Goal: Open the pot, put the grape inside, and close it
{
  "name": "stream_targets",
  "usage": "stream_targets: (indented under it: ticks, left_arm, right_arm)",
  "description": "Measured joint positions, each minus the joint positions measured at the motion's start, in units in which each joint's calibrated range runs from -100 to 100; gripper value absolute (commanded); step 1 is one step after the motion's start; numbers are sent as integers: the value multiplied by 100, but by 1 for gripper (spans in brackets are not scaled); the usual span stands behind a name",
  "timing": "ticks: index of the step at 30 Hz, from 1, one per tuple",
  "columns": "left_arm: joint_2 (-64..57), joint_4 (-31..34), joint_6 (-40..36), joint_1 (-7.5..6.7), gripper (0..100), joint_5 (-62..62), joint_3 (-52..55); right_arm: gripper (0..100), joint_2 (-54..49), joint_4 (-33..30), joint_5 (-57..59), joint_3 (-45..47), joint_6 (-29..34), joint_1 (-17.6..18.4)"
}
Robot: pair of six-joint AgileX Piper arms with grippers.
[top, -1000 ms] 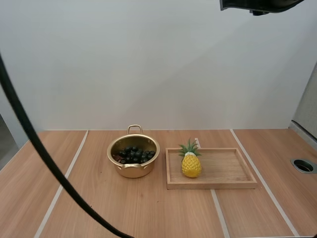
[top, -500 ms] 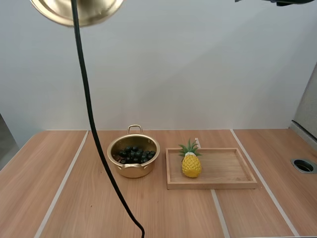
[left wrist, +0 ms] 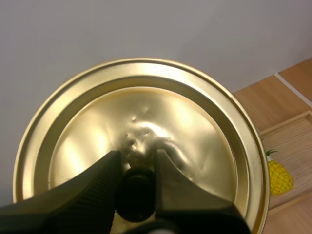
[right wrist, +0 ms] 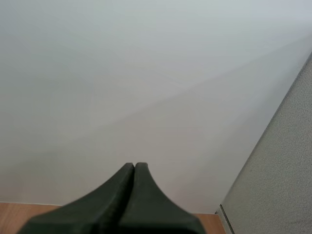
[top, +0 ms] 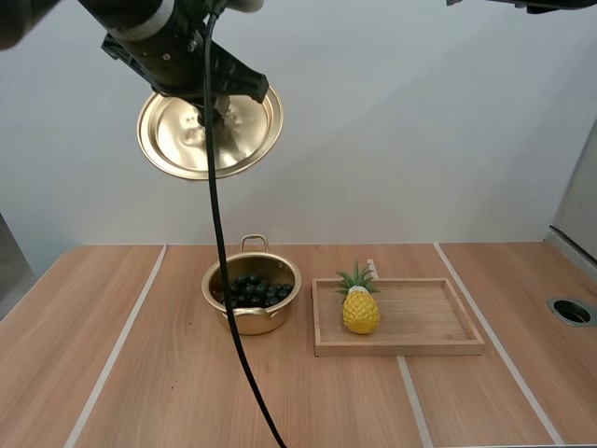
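High view: my left jaws pinch the lid [top: 177,140] by its knob [left wrist: 136,195], tilted, high above the worktop [top: 168,392]. The open pot [top: 250,320] sits below with the grapes [top: 254,289] inside, just beside the wooden tray [top: 420,346] carrying a pineapple [top: 360,313]. My right jaws are pressed together, gripping nothing.

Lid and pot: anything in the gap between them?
Nothing. High view: the lid, pinched by the left gripper, hangs above the open pot holding the grapes, and the stretch between them is bare.
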Motion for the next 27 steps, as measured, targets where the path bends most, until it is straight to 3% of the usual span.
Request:
stream_targets:
  ticks: [12,27]
  left_arm:
    - [57,-202,253,0,0,-2706,1818]
    - [1371,-676,602,0,0,-3305,2269]
  right_arm:
    - [0,0,0,176,0,0,0]
    - [0,-59,0,247,0,0,0]
